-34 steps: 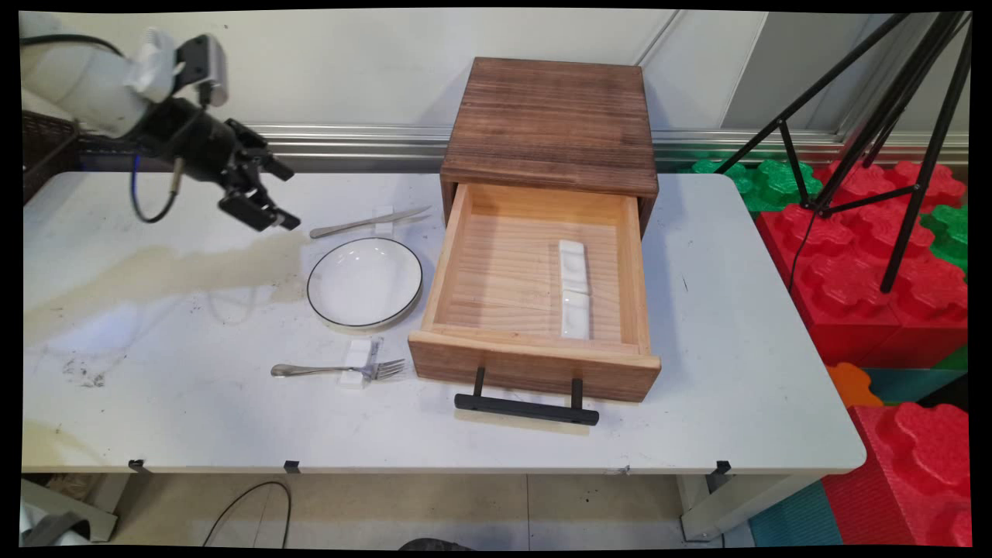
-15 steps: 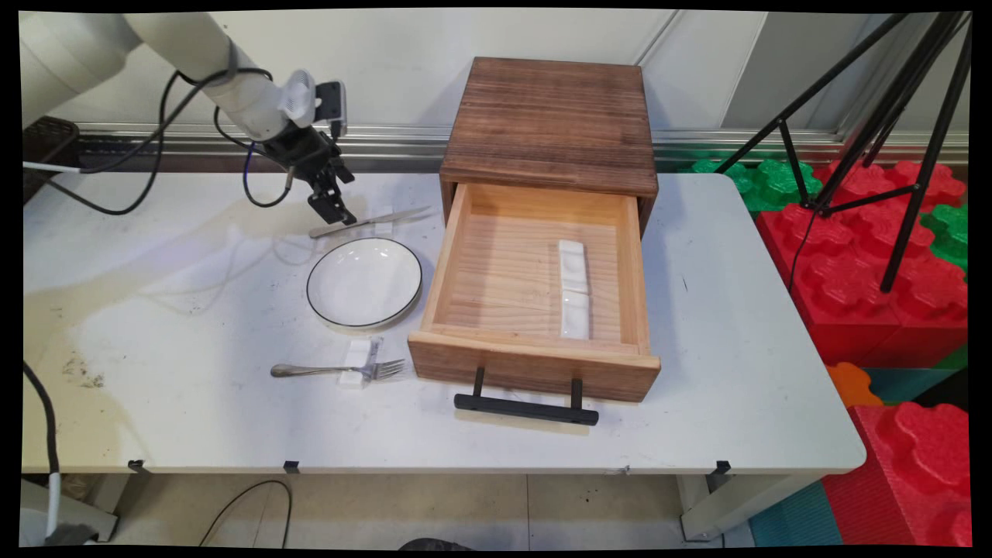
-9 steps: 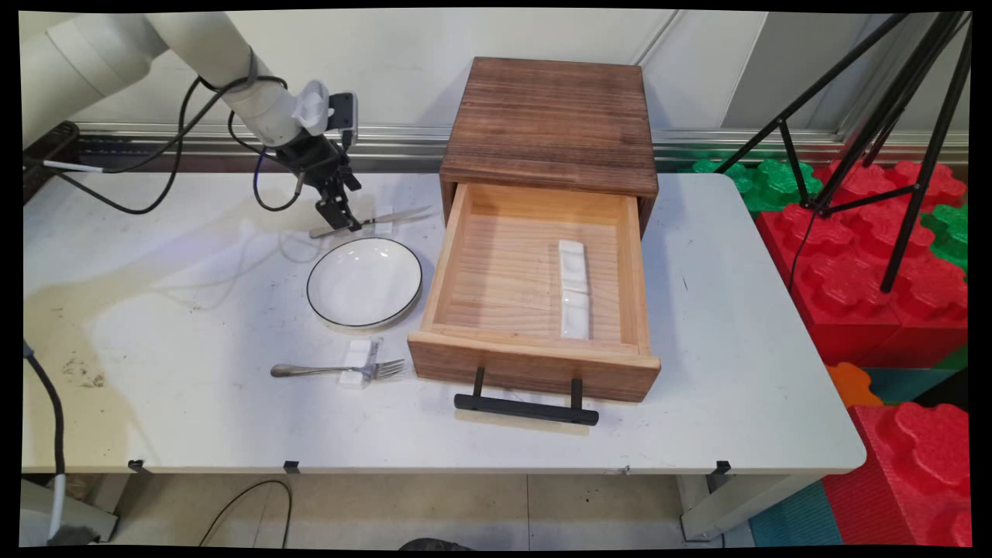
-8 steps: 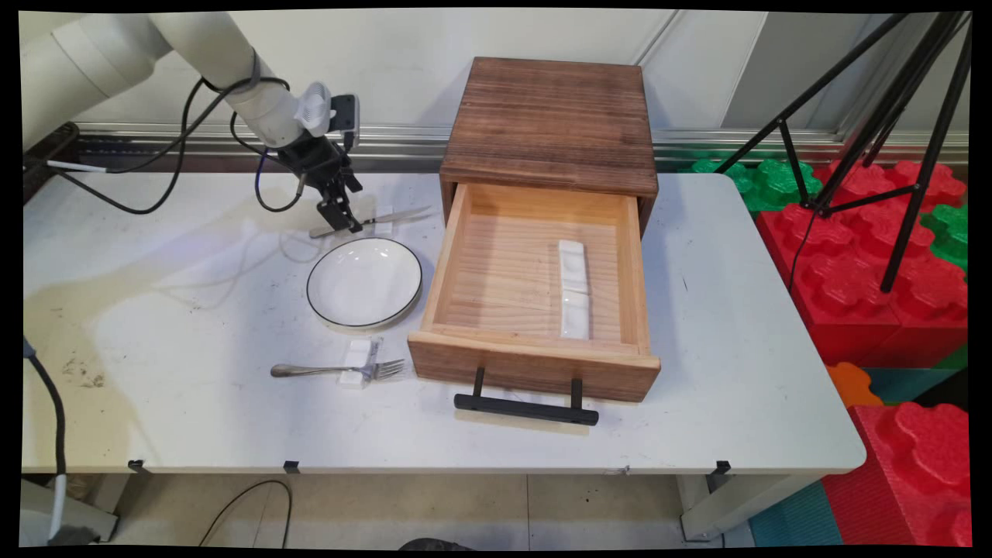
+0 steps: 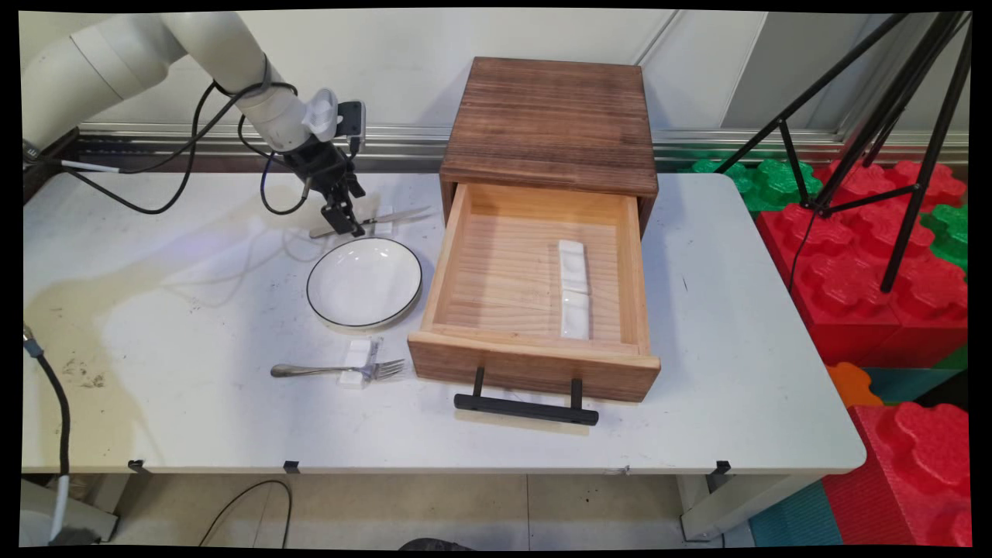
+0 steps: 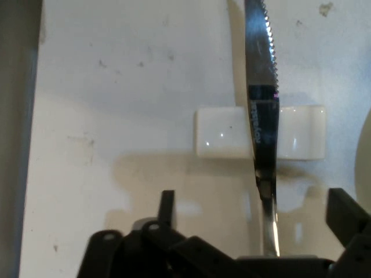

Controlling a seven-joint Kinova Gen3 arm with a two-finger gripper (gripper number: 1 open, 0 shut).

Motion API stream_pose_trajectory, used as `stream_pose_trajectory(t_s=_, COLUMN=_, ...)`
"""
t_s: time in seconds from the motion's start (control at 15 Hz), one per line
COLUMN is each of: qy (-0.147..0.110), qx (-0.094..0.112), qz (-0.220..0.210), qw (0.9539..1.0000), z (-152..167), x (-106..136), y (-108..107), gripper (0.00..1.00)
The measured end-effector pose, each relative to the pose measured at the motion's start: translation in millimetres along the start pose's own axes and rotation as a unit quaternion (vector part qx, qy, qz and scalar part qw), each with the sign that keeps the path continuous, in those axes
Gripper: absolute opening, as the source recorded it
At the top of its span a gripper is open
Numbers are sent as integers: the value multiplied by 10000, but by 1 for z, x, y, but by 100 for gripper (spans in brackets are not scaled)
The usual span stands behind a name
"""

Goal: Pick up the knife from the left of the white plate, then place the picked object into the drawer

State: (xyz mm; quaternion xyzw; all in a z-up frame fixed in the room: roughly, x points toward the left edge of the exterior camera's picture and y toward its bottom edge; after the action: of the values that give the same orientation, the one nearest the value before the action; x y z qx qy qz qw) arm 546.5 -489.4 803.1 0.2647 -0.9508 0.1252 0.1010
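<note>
Here, the black gripper is seen in the upper left of the main view, lowered over the handle end of a table knife that lies on the white table. In the hand view the two fingers are held apart, one at the lower left and one at the lower right of the frame, with the knife running up between them, nearer the right one; neither finger is shown pressing on the metal. The knife's serrated blade is pointed toward the top of that frame, and the knife is laid across a small white rest.

Just below the knife in the main view, a white plate with a dark rim is set on the table. Lower still, left of centre, a fork is laid across a second white rest, its tines toward the right.

At the centre of the frame a wooden box is stood, with its drawer pulled out toward the lower edge; a black handle is fixed to the drawer front. Two white rests are laid end to end inside the drawer, right of its middle.

At the right edge, red and green foam blocks are piled beside the table, and the black legs of a tripod are stood among them.
</note>
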Motion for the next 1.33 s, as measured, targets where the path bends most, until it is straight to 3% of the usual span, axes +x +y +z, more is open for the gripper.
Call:
stream_pose_trajectory(t_s=0.07, qy=-10, qx=-10, qz=-5, qw=10000, z=1, x=0, y=0, gripper=100)
stream_pose_trajectory(t_s=0.13, qy=-18, qx=-23, qz=-11, qw=10000, z=2, x=1, y=-1, gripper=0)
stream_pose_trajectory(t_s=0.87, qy=-74, qx=-14, qz=-118, qw=9999, z=1, x=-1, y=-1, gripper=0)
stream_pose_trajectory(t_s=1.33, qy=27, qx=369, qz=-656, qw=9972, z=-21, x=-8, y=-6, gripper=0)
